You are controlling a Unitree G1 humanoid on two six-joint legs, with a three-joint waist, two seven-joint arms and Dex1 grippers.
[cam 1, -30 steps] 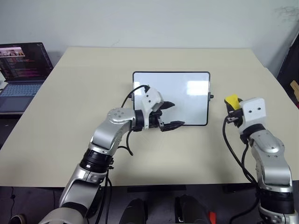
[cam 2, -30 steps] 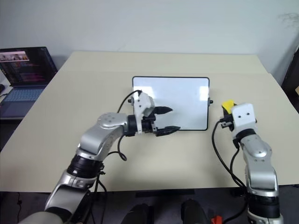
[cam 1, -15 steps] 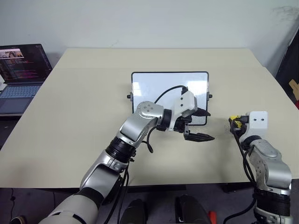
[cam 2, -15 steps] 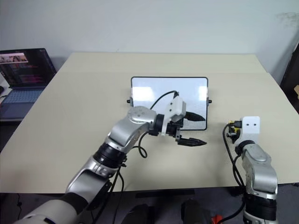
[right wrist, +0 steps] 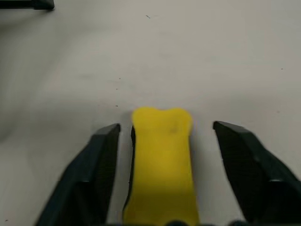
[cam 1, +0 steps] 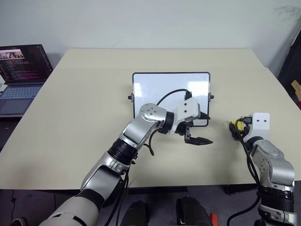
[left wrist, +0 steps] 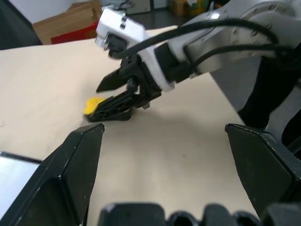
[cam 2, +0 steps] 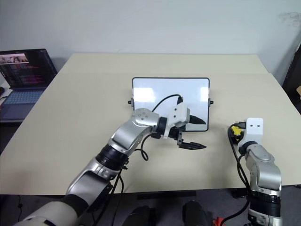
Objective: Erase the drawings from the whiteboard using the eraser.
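I see a pale beige worktop (cam 1: 84, 108) in front of a plain light wall, with an open laptop (cam 1: 21, 75) on a lower surface off its left edge. The board (cam 1: 160, 89) lies flat near the middle of the worktop, its glossy white face showing glare; I can't make out any marks on it from the head views. My left hand (cam 1: 200, 128) hangs over the board's near right corner, pointing right, its two black fingers spread wide with nothing between them. My right hand (cam 1: 236, 127) sits low at the right side of the worktop, well apart from the board. The head views give me just a bit of yellow at its fingers. The right wrist view shows much more: the eraser (right wrist: 161, 160) lies on the worktop between the two fingers (right wrist: 96, 174), which stand apart with a gap on each side, so they are not clamped on it. The left wrist view shows what neither other view does, the right hand side-on with its lower finger down by the eraser, and cardboard boxes (left wrist: 66, 21) beyond the worktop's edge.
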